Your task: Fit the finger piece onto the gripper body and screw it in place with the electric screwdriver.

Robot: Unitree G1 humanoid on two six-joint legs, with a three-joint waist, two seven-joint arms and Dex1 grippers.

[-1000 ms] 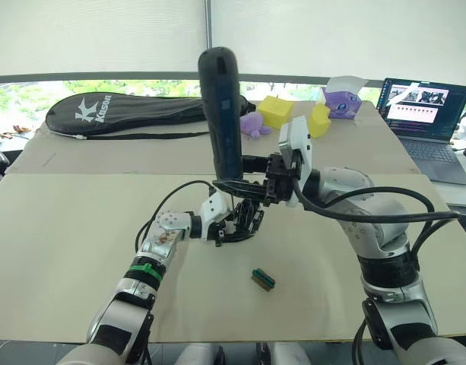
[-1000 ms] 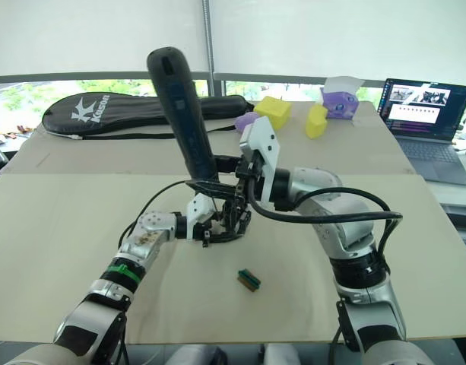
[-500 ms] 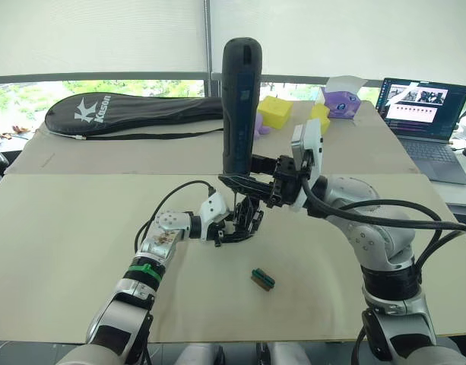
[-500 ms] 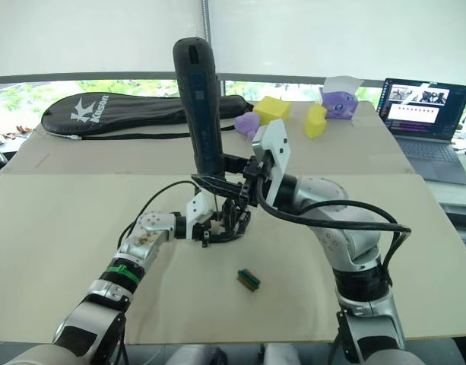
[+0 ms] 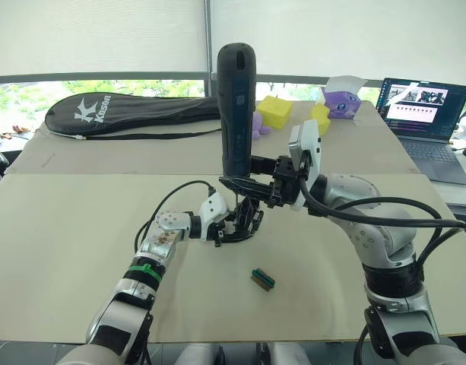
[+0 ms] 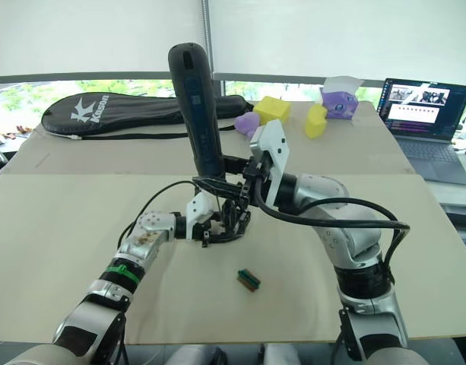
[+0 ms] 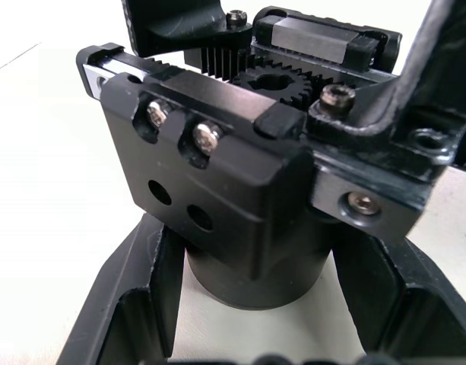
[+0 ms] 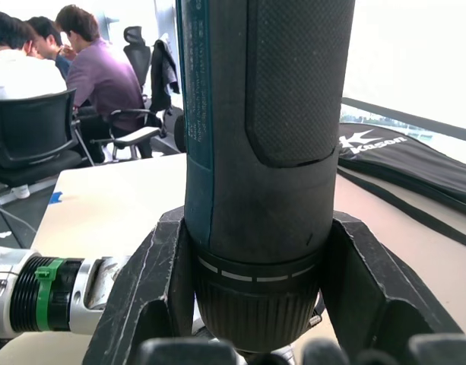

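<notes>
Above gripper body [image 5: 244, 219], dark grey pen-shaped electric screwdriver [image 5: 234, 106], nearly upright

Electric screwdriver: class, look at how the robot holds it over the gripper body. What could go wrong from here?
1. The electric screwdriver stands tall, gripped low by the right gripper; it may tilt and slip off the screw.
2. The left gripper holds the gripper body only at its round base; pressure could twist it.

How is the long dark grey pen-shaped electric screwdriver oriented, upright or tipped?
Nearly upright: the dark grey electric screwdriver stands rounded end up in the right gripper, bit pointing down.
</notes>
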